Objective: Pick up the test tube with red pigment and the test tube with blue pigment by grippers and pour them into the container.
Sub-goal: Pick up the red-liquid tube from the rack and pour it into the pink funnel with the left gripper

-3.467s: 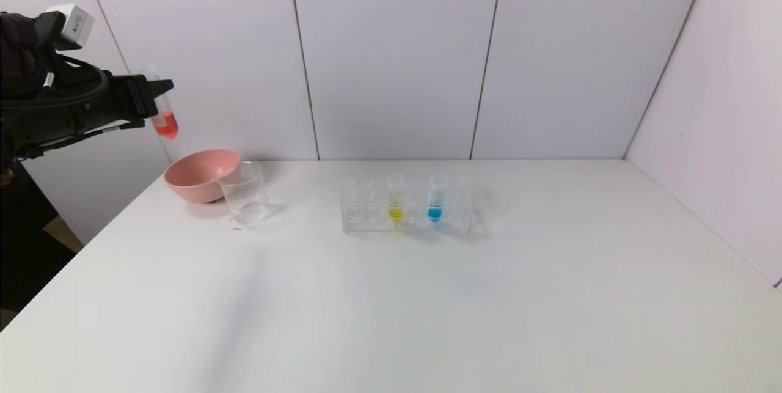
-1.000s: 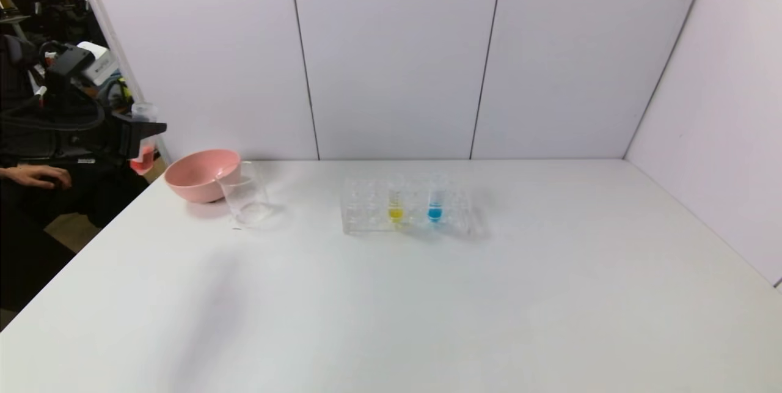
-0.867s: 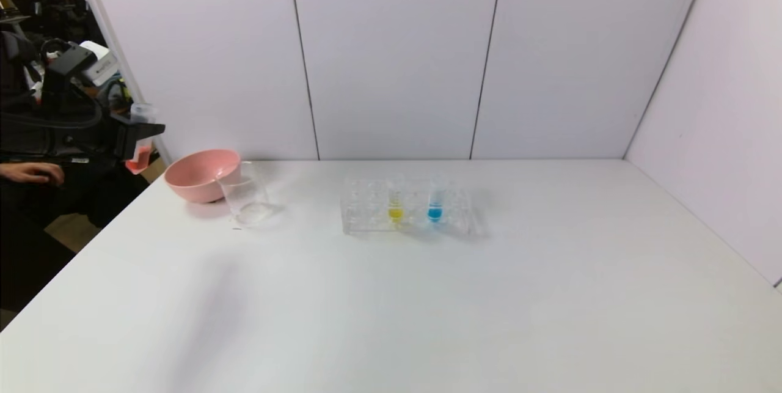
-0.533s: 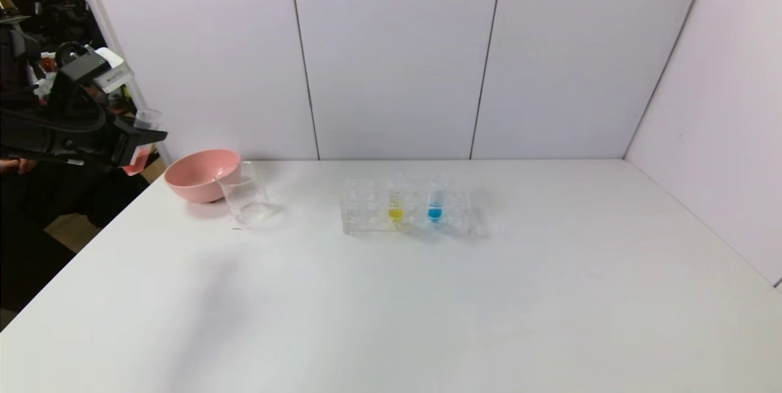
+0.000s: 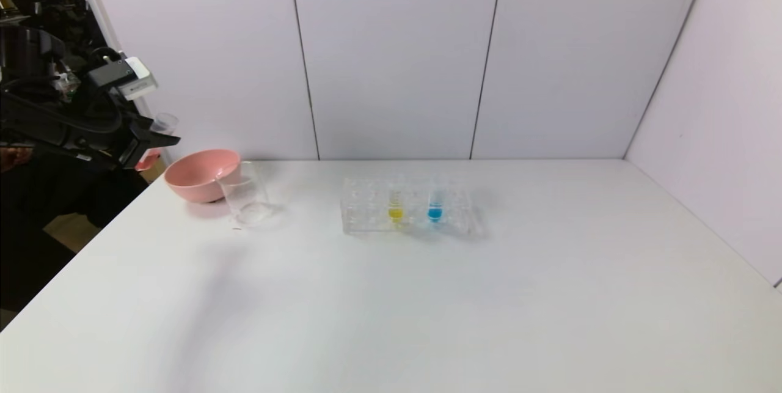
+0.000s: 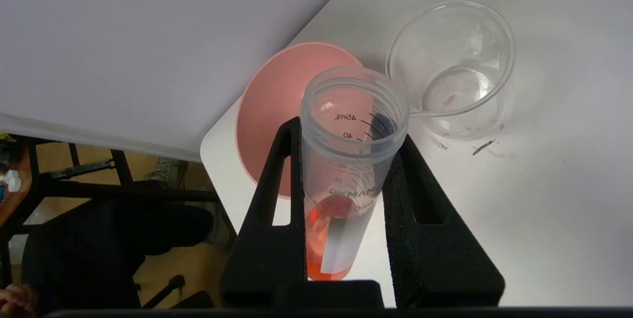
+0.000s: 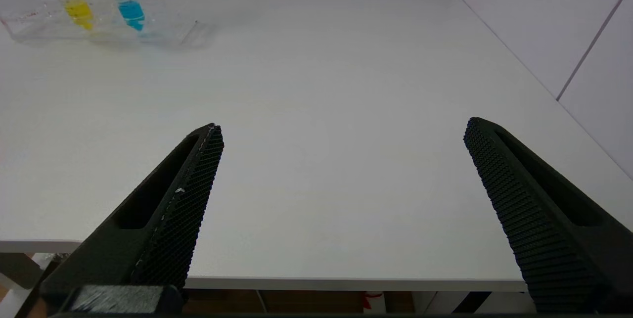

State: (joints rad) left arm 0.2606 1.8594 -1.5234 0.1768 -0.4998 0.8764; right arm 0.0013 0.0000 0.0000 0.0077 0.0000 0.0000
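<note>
left hand (image 6: 346, 159) clamps red tube (image 6: 346, 169) beyond table's (image 5: 427, 295) left edge | right hand (image 7: 341, 159) gaping, empty

The test tube with red pigment (image 6: 352, 159) reads "45mL" and "40".

The test tube with red pigment (image 6: 346, 159) is a clear tube with printed graduation marks and an open threaded mouth, tilted, with orange-red liquid pooled at its rounded end. It is clamped between the two black fingers of the left hand (image 6: 346, 130), held in the air off the table's far left corner, its mouth leaning toward the container (image 5: 245, 192). The container is a clear, slightly tapered beaker standing upright on the table, with only faint reddish traces at its bottom. The test tube with blue pigment (image 5: 435, 205) stands upright in its rack, well apart, with sky-blue liquid at its tip
</note>
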